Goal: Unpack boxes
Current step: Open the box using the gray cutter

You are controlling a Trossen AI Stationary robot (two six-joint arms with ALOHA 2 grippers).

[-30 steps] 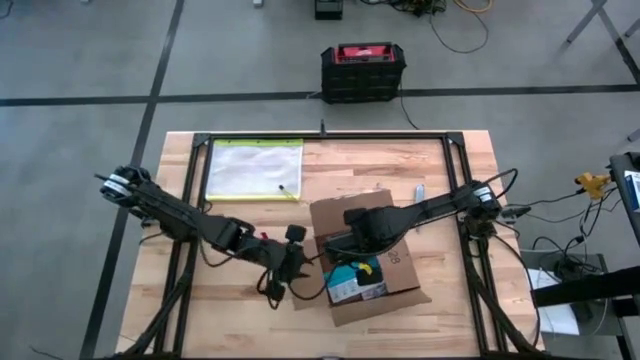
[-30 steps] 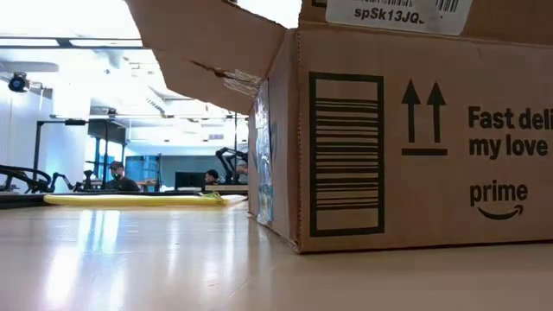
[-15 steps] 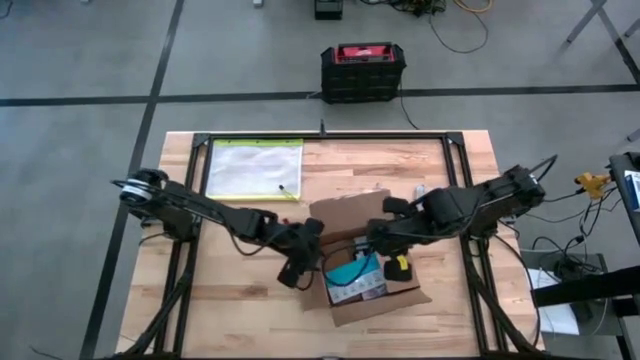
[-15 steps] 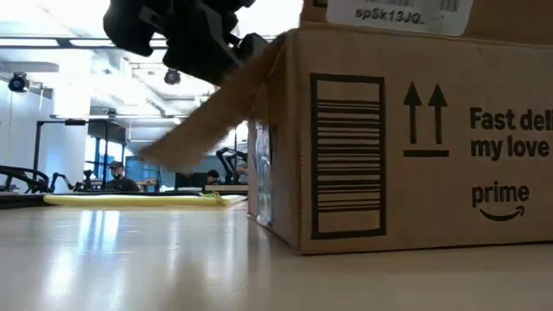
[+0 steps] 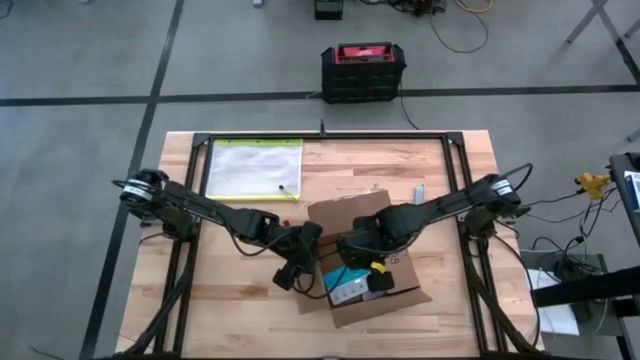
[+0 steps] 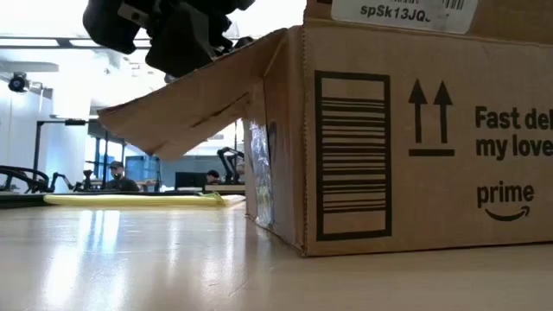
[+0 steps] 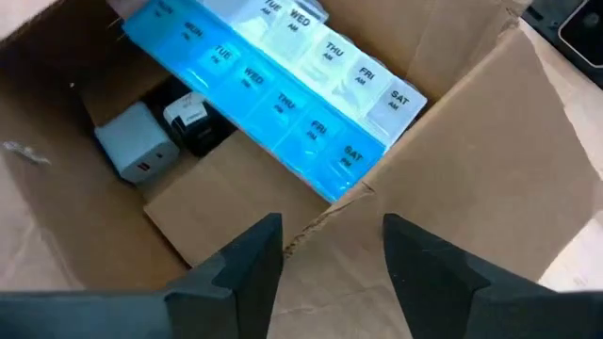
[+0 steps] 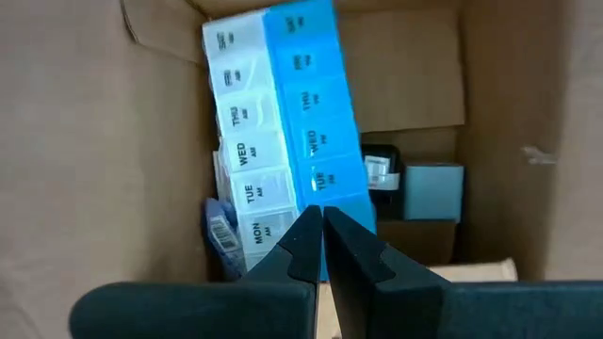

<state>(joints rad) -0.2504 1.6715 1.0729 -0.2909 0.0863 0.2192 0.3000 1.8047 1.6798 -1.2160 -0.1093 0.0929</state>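
We see the table (image 5: 250,300), a wooden top with a black frame along its far edge and sides. The box (image 5: 365,255) sits open on it, toward the near edge and a little right of the middle, its flaps folded outward; in the low view its side (image 6: 406,138) fills the right of the picture, with a barcode, two up arrows and printed words, and one flap (image 6: 186,108) slopes down and away to the left.

A clear pouch (image 5: 255,168) with a yellow edge lies flat near the far left corner of the table, well apart from the box. On the floor beyond the far edge stands a black and red case (image 5: 364,70).

The left arm reaches in from the left edge, and its gripper (image 7: 325,250) hangs over the box's left flap, the fingers (image 7: 250,259) spread apart with nothing between them. The right arm comes in from the right edge, and its gripper (image 8: 322,235) is over the open box, the fingers (image 8: 297,245) pressed together and holding nothing.

Inside the box lies a pill organiser (image 8: 283,141), one row blue and one row white, with day labels on the lids. Beside it on the box floor are a small grey block (image 8: 431,188) and a small black item (image 7: 198,122) with a white tag.
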